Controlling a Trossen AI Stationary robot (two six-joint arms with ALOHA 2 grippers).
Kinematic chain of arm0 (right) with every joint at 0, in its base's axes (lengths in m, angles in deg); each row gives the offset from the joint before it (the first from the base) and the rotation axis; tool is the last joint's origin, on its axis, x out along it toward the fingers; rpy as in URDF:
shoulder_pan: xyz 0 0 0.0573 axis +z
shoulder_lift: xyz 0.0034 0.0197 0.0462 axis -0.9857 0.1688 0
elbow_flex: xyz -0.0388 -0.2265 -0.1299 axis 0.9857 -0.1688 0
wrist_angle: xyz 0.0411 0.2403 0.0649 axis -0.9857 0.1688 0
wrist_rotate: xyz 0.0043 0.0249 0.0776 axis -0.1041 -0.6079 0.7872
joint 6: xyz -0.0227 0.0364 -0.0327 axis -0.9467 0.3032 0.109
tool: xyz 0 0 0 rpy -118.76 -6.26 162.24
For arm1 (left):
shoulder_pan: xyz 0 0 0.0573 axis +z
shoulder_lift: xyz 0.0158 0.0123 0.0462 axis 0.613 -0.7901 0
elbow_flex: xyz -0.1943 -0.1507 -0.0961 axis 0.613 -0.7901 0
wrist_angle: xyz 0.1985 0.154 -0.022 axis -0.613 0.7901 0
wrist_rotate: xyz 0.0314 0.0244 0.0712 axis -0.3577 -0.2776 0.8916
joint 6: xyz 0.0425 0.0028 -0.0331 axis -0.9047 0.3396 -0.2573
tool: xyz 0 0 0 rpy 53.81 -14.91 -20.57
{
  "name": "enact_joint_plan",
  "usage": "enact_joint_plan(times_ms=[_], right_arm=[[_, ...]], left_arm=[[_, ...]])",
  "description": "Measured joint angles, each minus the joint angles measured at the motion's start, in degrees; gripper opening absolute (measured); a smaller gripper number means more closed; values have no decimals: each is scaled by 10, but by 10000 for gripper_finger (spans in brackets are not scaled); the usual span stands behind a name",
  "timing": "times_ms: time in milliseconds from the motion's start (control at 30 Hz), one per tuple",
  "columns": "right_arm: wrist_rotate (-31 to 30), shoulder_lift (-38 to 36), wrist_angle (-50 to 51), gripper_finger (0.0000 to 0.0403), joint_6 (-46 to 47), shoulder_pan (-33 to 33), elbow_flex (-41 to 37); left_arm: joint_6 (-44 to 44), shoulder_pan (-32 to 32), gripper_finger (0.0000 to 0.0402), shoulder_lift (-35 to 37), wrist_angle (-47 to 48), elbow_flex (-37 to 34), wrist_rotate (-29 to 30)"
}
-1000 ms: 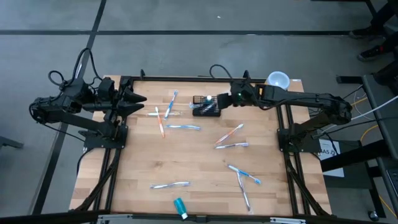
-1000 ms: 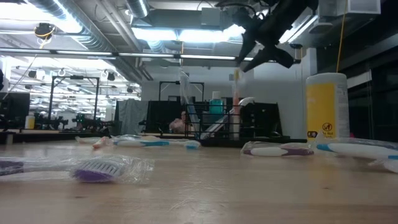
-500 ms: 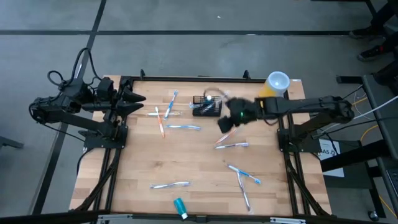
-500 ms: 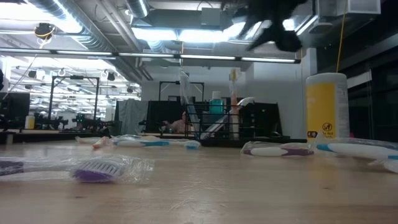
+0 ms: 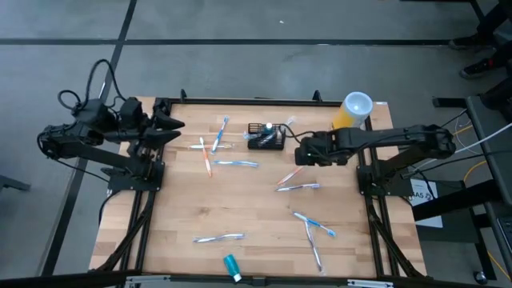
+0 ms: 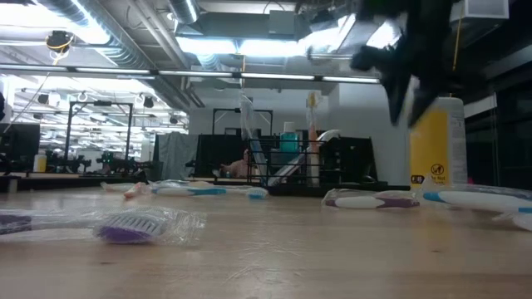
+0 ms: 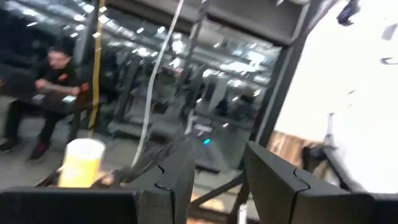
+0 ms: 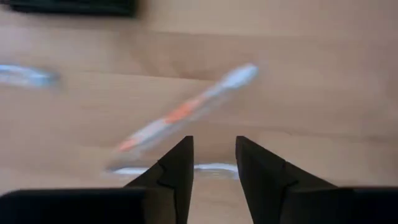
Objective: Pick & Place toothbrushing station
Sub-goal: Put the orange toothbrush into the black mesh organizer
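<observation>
The black wire-mesh caddy (image 5: 266, 138) stands on its base at the table's far middle, with several toothbrushes and a teal item upright in it (image 6: 309, 158). My right gripper (image 5: 299, 154) is open and empty. It hovers to the near right of the caddy, pointing down over an orange-handled toothbrush (image 8: 186, 112) that lies flat on the wood (image 5: 294, 172). My left gripper (image 5: 178, 126) is open and empty at the far left, pointing along the far edge toward the caddy.
A yellow canister with a white lid (image 5: 352, 108) stands at the far right corner. Wrapped toothbrushes lie scattered: left of the caddy (image 5: 218, 134), at mid-table (image 5: 298, 187), near right (image 5: 314, 226) and near middle (image 5: 218, 238). A teal tube (image 5: 232, 265) lies at the near edge.
My right gripper has drawn away from the caddy toward the table's near and right edges and has tipped to point down at the orange-handled toothbrush. The caddy and the brushes in it have stayed where they were.
</observation>
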Motion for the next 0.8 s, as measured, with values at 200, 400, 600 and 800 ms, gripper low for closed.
enact_joint_plan(times_ms=[200,400,600,800], right_arm=[[51,0,-46,154,125,-18,-97],[68,0,-230,171,215,-36,-176],[41,0,-219,169,263,-57,-192],[9,0,-222,169,299,-95,-199]], left_arm=[[-19,0,134,0,-20,0,-27],[-28,0,134,-12,-7,0,-36],[-24,0,134,-20,-10,0,-51],[-23,0,134,-20,-14,0,-54]])
